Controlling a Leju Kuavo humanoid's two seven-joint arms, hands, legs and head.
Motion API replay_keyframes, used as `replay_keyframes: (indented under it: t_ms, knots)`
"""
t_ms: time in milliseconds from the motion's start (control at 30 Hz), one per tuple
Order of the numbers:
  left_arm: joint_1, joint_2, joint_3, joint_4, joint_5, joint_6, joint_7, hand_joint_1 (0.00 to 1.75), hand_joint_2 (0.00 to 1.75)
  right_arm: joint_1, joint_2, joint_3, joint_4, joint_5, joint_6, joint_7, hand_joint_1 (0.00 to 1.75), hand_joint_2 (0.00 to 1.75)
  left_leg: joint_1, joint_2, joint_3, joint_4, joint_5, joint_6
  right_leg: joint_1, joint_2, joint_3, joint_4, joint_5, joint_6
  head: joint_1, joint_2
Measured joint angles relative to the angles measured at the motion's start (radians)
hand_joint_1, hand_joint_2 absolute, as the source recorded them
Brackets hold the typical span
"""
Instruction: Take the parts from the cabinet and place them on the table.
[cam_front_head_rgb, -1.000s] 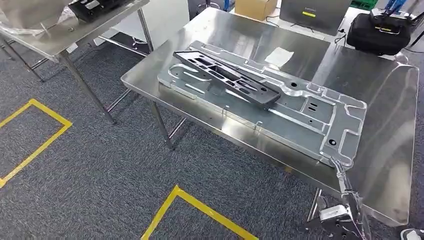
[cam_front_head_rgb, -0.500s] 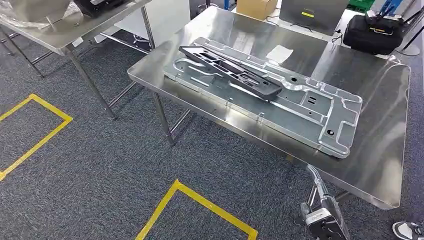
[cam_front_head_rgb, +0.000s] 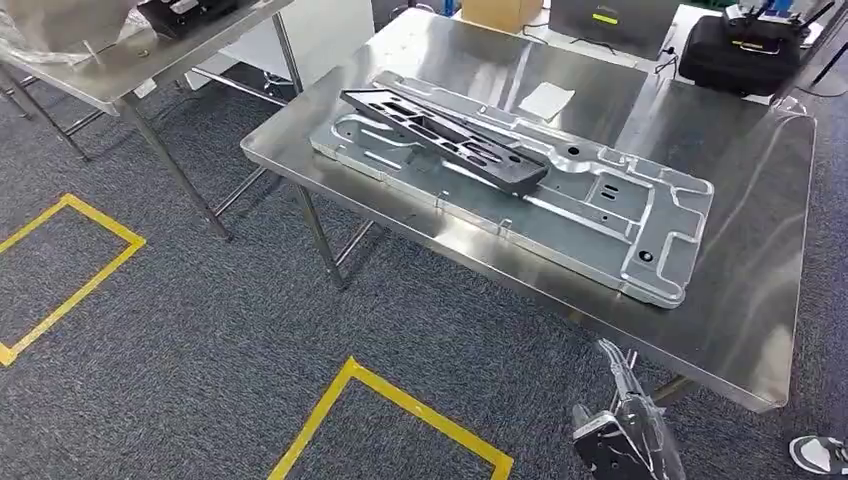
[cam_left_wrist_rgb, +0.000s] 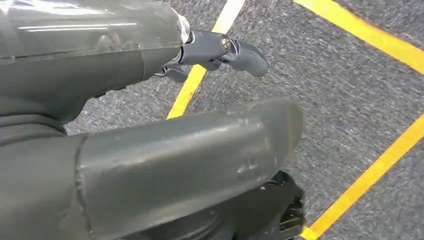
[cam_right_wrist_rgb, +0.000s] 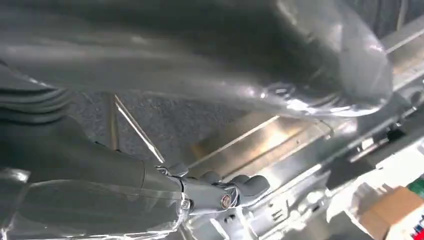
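Note:
A long black frame part (cam_front_head_rgb: 440, 140) lies slantwise on a large silver machined plate (cam_front_head_rgb: 600, 215), and both rest on the steel table (cam_front_head_rgb: 740, 300). My right hand (cam_front_head_rgb: 625, 440) hangs below the table's near edge, off the plate's near corner, holding nothing. In the right wrist view its dark fingers (cam_right_wrist_rgb: 235, 190) are stretched out beside the table's near edge. In the left wrist view my left hand (cam_left_wrist_rgb: 150, 150) hangs over the grey carpet, its fingers (cam_left_wrist_rgb: 225, 47) extended and holding nothing.
A second steel table (cam_front_head_rgb: 120, 70) stands at the upper left with a black item (cam_front_head_rgb: 185, 12) on it. Yellow tape lines (cam_front_head_rgb: 390, 395) mark the carpet. A black bag (cam_front_head_rgb: 745, 50) and a cardboard box (cam_front_head_rgb: 500, 12) sit beyond the table. A person's shoe (cam_front_head_rgb: 820, 455) shows at the bottom right.
My right hand has come away from the plate's near corner and dropped below the table edge. The whole view has shifted slightly, while plate and black part keep their places on the table.

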Motion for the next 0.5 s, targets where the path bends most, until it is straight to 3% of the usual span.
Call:
replay_keyframes:
  t_ms: [33,67,167,200,233,267,300,367,400,433,500]
  knots:
    - [0.0,0.001,0.002,0.0,0.0,0.0,0.002,0.0,0.0,-0.002,-0.003,0.008,0.003,0.0,0.0,0.003,0.0,0.0,0.0,0.002,0.043,-0.09,0.041,0.006,0.0,0.0,0.001,0.001,-0.001,0.001,0.0,0.0]
    - [-0.001,0.003,0.005,0.0,0.0,-0.002,0.003,0.0,0.0,-0.007,-0.004,0.016,0.007,0.003,0.002,0.005,0.0,0.0,-0.005,0.004,0.063,-0.144,0.038,0.011,0.004,-0.001,0.001,0.002,-0.001,0.004,0.0,0.0]
    - [0.0,0.017,0.023,0.0,0.0,-0.023,0.003,0.0,0.0,-0.04,-0.006,0.05,0.035,0.011,0.005,0.013,0.0,0.0,-0.01,0.001,0.056,-0.145,0.045,0.021,0.004,-0.001,-0.001,-0.003,0.005,0.023,0.0,0.0]
    - [0.001,0.023,0.029,0.0,0.0,-0.027,0.005,0.0,0.0,-0.054,-0.006,0.065,0.049,0.011,0.005,0.016,0.0,0.0,-0.01,0.0,0.055,-0.152,0.052,0.029,0.005,-0.002,0.0,-0.008,0.009,0.031,0.001,0.0]
    - [0.001,0.024,0.034,0.0,0.0,-0.029,0.006,0.0,0.0,-0.063,-0.009,0.076,0.058,0.011,0.001,0.018,0.0,0.0,0.003,0.001,0.065,-0.169,0.065,0.04,0.006,-0.003,-0.002,-0.002,0.004,0.035,0.0,0.0]
    - [0.0,0.026,0.04,0.0,0.0,-0.029,0.008,0.0,0.0,-0.069,-0.013,0.087,0.069,0.009,-0.007,0.021,0.0,0.0,0.0,-0.002,0.064,-0.175,0.07,0.046,0.006,0.0,-0.012,0.024,-0.021,0.038,0.006,0.0]
    - [0.0,0.029,0.043,0.0,0.0,-0.029,0.008,0.0,0.0,-0.071,-0.019,0.096,0.076,0.007,-0.016,0.025,0.0,0.0,-0.001,-0.001,0.06,-0.175,0.073,0.052,0.005,0.001,-0.039,0.079,-0.062,0.038,0.007,0.0]
    - [0.004,0.033,0.048,0.0,0.0,-0.029,0.009,0.0,0.0,-0.069,-0.031,0.113,0.092,-0.001,-0.036,0.037,0.0,0.0,-0.004,-0.003,0.054,-0.173,0.075,0.055,0.004,0.003,-0.111,0.237,-0.138,0.044,0.008,0.0]
    - [0.007,0.034,0.05,0.0,0.0,-0.026,0.01,0.0,0.0,-0.066,-0.037,0.121,0.097,-0.004,-0.047,0.041,0.0,0.0,-0.006,-0.004,0.052,-0.172,0.075,0.055,0.004,0.003,-0.135,0.288,-0.149,0.046,0.008,0.0]
    - [0.01,0.034,0.051,0.0,0.0,-0.024,0.01,0.0,0.0,-0.063,-0.043,0.128,0.101,-0.008,-0.06,0.046,0.0,0.0,-0.006,-0.006,0.051,-0.169,0.075,0.055,0.004,0.003,-0.135,0.288,-0.134,0.046,0.008,0.0]
    - [0.01,0.034,0.055,0.0,0.0,-0.023,0.01,0.0,0.0,-0.056,-0.056,0.141,0.108,-0.013,-0.087,0.056,0.0,0.0,-0.006,-0.013,0.053,-0.162,0.071,0.051,0.004,0.003,-0.074,0.167,-0.053,0.044,0.008,0.0]
